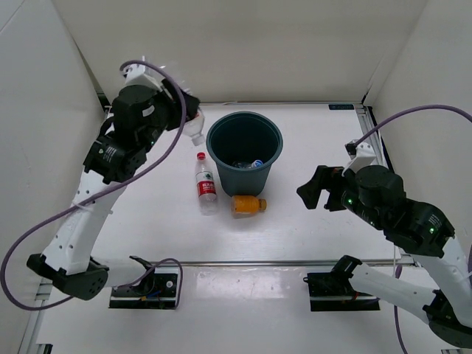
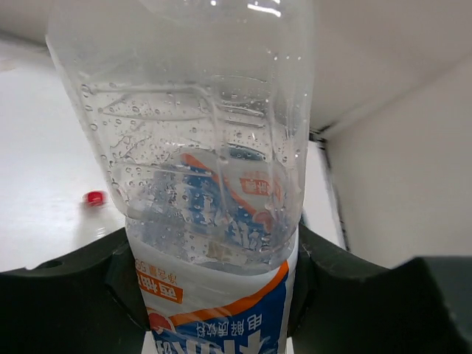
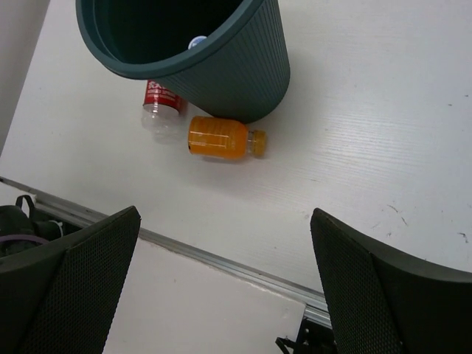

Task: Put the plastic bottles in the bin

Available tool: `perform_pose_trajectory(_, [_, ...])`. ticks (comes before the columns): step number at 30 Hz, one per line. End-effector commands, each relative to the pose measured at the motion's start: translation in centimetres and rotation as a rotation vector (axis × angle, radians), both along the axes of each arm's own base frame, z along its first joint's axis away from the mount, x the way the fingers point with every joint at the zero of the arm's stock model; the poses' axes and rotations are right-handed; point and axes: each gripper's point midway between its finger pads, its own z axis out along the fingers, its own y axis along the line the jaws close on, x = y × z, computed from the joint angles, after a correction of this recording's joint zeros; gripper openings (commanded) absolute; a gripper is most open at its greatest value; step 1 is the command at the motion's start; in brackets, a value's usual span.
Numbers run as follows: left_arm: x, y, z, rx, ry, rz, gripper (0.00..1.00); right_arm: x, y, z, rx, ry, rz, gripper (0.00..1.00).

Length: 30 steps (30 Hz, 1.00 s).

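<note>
- Where the two arms are bolted at the near edge, the white tabletop (image 1: 295,240) begins, and the right arm reaches in over it from the near right corner.
- The right hand (image 1: 313,189) hangs above the tabletop, well to the right of the bin, its jaws spread wide with nothing between them. In its own wrist view the two dark fingers (image 3: 70,273) frame only bare surface.
- A little farther in, the orange bottle (image 1: 248,204) lies on its side at the near foot of the bin, cap toward the right. It sits close against the wall, but I cannot tell whether the two touch.
- The red-labelled bottle (image 1: 206,184) lies on its side just left of the bin, lengthwise from near to far, with its red cap at the far end. In the right wrist view part of it is hidden behind the bin's wall.
- The bin (image 1: 221,151) stands upright near the middle of the tabletop, dark teal with a ribbed wall and a rolled rim. At its bottom lie bottles already inside (image 1: 249,164) (one shows a blue cap).
- Farthest back, at the far left, the left hand (image 1: 184,110) is raised off the tabletop and clamped on a clear bottle (image 1: 195,131) with a blue-and-white label. Its fingers (image 2: 66,295) press the labelled part from both sides, and droplets cling inside the clear wall.
- That bottle is held in the air just outside the bin's left rim — beside the opening, not over it — and looks blurred from overhead.
</note>
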Motion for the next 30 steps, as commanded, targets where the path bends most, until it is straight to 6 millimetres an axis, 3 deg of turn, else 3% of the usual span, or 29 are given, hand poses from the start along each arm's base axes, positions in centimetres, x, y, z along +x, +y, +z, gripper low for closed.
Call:
perform_pose_trajectory(1, [0.4, -4.9, -1.9, 0.096, 0.053, -0.118, 0.51, 0.1, -0.1, -0.1, 0.013, -0.002, -0.015, 1.0])
perform_pose_trajectory(2, [1.7, -6.7, -2.7, 0.129, 0.067, -0.13, 0.54, 0.1, -0.1, 0.2, 0.027, -0.014, -0.015, 1.0])
perform_pose_trajectory(4, [2.1, -9.6, -3.7, 0.199, 0.066, -0.153, 0.55, 0.1, -0.1, 0.2, 0.027, -0.014, -0.015, 1.0])
perform_pose_trajectory(5, [2.5, -10.5, -3.3, 0.212, 0.05, -0.151, 0.57, 0.1, -0.1, 0.2, 0.027, -0.014, -0.015, 1.0])
perform_pose_trajectory(6, [3.2, -12.3, -5.2, 0.259, 0.075, -0.16, 0.58, -0.1, -0.3, 0.4, 0.027, -0.014, -0.015, 1.0])
perform_pose_trajectory(9, [4.3, -14.0, -6.6, 0.297, 0.087, -0.153, 0.71, -0.3, -1.5, 1.3, 0.025, -0.047, -0.043, 1.0])
perform_pose_trajectory(12, [4.3, -14.6, -7.5, 0.326, 0.093, -0.135, 1.0, -0.8, -2.6, 1.3, 0.008, -0.054, -0.056, 1.0])
perform_pose_trajectory(13, [4.2, -14.6, -7.4, 0.334, 0.088, -0.121, 1.0, -0.6, -3.0, 1.4, 0.001, -0.062, -0.076, 1.0])
perform_pose_trajectory(17, [3.0, -11.6, -4.7, 0.327, 0.03, 0.036, 1.0, -1.1, -3.9, 1.8, 0.012, -0.087, -0.081, 1.0])
perform_pose_trajectory(20, [1.5, -6.6, -1.7, 0.235, -0.013, 0.187, 1.0, -1.2, -4.0, 1.6, 0.005, -0.081, -0.081, 1.0])
perform_pose_trajectory(21, [1.2, -5.4, -3.4, 0.241, 0.018, 0.198, 1.0, -1.2, -4.0, 1.6, 0.005, -0.081, -0.081, 1.0])
perform_pose_trajectory(22, [0.3, -3.7, -2.7, 0.194, 0.014, 0.195, 1.0, -1.1, -3.9, 1.2, -0.002, -0.075, -0.08, 1.0])
perform_pose_trajectory(23, [1.0, -1.9, -3.3, 0.179, 0.025, 0.217, 1.0, -1.1, -3.9, 1.2, -0.002, -0.075, -0.08, 1.0])
perform_pose_trajectory(24, [0.9, -1.9, -4.5, 0.165, 0.052, 0.165, 1.0, -1.1, -3.6, 1.1, 0.004, -0.073, -0.071, 1.0])
perform_pose_trajectory(25, [0.9, -1.3, -7.5, 0.195, 0.113, 0.15, 1.0, -1.1, -3.6, 1.1, 0.004, -0.073, -0.071, 1.0])
perform_pose_trajectory(27, [1.5, 0.4, -8.7, 0.187, 0.11, 0.13, 1.0, -1.0, -3.3, 0.5, -0.01, -0.066, -0.058, 1.0])
perform_pose_trajectory(28, [0.9, 0.1, -11.2, 0.187, 0.148, 0.065, 1.0, -1.1, -3.1, 0.5, -0.007, -0.063, -0.049, 1.0])
perform_pose_trajectory(30, [1.4, 1.3, -12.8, 0.166, 0.158, 0.074, 1.0, -1.2, -2.8, 0.6, 0.005, -0.064, -0.037, 1.0])
